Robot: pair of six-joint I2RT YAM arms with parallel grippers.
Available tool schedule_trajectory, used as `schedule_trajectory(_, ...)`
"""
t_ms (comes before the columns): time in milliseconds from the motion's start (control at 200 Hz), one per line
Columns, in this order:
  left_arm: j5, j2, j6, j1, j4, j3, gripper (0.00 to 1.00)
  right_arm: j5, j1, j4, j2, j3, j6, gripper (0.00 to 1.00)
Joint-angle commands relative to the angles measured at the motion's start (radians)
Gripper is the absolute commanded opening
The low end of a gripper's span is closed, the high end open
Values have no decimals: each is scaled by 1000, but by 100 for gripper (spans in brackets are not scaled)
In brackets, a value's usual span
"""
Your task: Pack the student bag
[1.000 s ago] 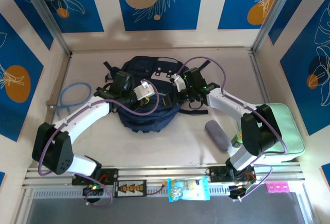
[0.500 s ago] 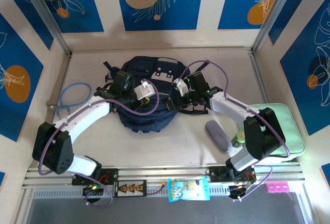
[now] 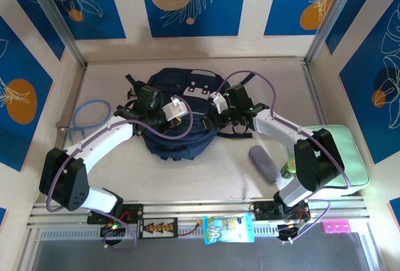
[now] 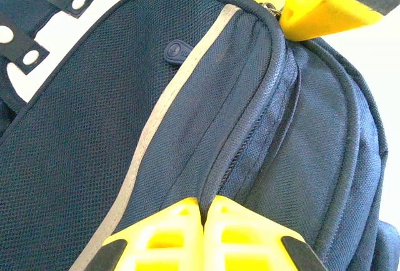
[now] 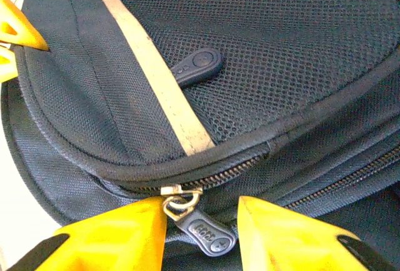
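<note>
Student bag (image 3: 178,141) | left hand (image 4: 203,207) pinched on seam | right hand (image 5: 201,207) wide, straddling zip pull (image 5: 205,235) (bare table (image 3: 206,171) nearside)

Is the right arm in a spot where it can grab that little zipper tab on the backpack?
Probably yes: the zipper pull lies right between the open fingers of the right gripper, with nothing covering it.

Pale table (image 3: 206,180) with the navy student bag (image 3: 175,146) lying mid-rear. Bears a blue cable loop (image 3: 92,102) well apart, by the left wall. Holds a grey pouch (image 3: 264,163) and a mint-green case (image 3: 350,158) at right.
</note>
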Motion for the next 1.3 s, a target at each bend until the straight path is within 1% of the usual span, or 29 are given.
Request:
schedule_trajectory(0,21,6,-11,-1,-13,31,2,-5,13,0,21,32,-14,32)
schedule_trajectory(90,19,7,-10,-1,-12,33,2,5,18,-4,31,39,-14,32)
schedule_trajectory(170,14,8,-11,-1,-14,35,2,16,19,-6,33,38,-14,27)
schedule_trajectory(310,3,15,-18,0,-11,40,2,24,20,-19,17,25,-12,11)
schedule_trajectory(355,-3,19,-25,-1,-11,43,2,23,21,-28,6,19,-8,9)
schedule_trajectory(495,-27,39,-63,-1,9,52,0,-28,31,-60,-42,-6,10,8)
schedule_trajectory(670,-20,80,-132,-4,53,63,0,-70,81,-56,-89,-32,82,8)
schedule_trajectory(790,26,105,-169,-19,92,70,0,-70,129,0,-94,-48,170,9)
schedule_trajectory(935,26,117,-206,-31,141,69,0,-29,165,98,-84,-85,296,10)
schedule_trajectory(1000,31,114,-218,-30,166,56,0,-25,171,137,-87,-105,345,13)
schedule_trajectory(1095,17,98,-225,-31,196,32,0,-2,165,204,-135,-160,416,21)
schedule_trajectory(1180,12,75,-216,-30,208,10,0,13,125,232,-212,-205,487,32)
schedule_trajectory(1245,15,57,-208,-30,218,-11,0,26,87,233,-272,-228,546,43)
schedule_trajectory(1295,18,43,-200,-30,223,-25,1,16,59,233,-309,-237,588,50)
